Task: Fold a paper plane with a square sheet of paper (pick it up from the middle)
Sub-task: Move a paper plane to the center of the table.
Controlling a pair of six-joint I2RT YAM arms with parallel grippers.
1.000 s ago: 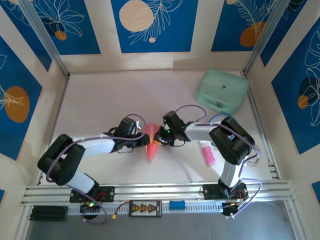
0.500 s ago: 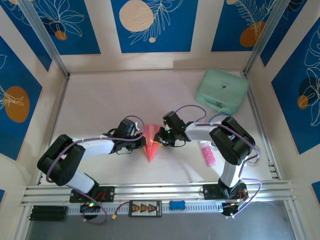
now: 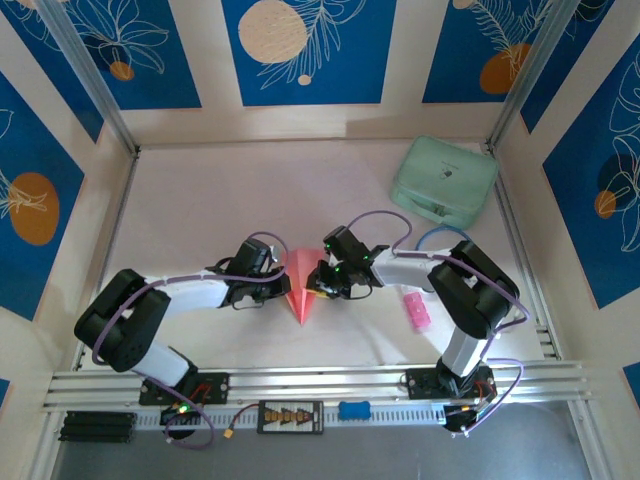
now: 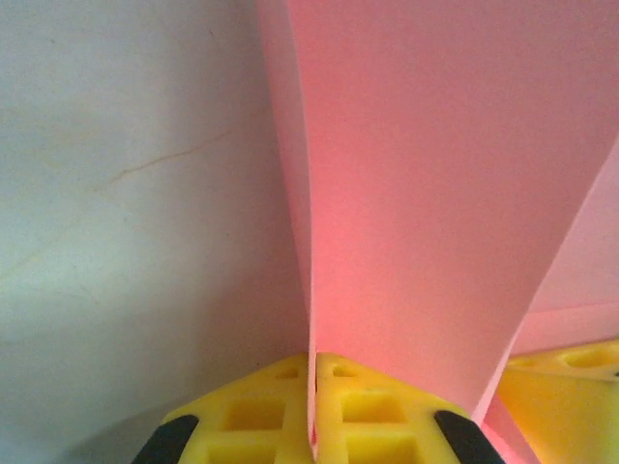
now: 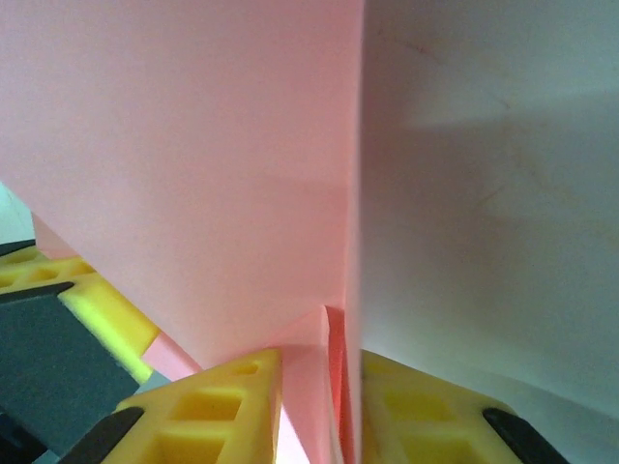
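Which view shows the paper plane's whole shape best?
Top external: the paper plane shows nearly whole, a slim pointed dart with its tip toward the bottom of the picture. Both wrist views give close-up pink folds of it, without the outline.

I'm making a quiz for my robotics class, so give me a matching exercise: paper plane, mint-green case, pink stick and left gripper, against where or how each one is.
1 paper plane
2 mint-green case
3 pink stick
4 left gripper

A far right corner
B clamped shut on paper
C beside the right arm
D centre, tip pointing to the near edge

Pairs: 1-D, 2-A, 3-C, 4-B
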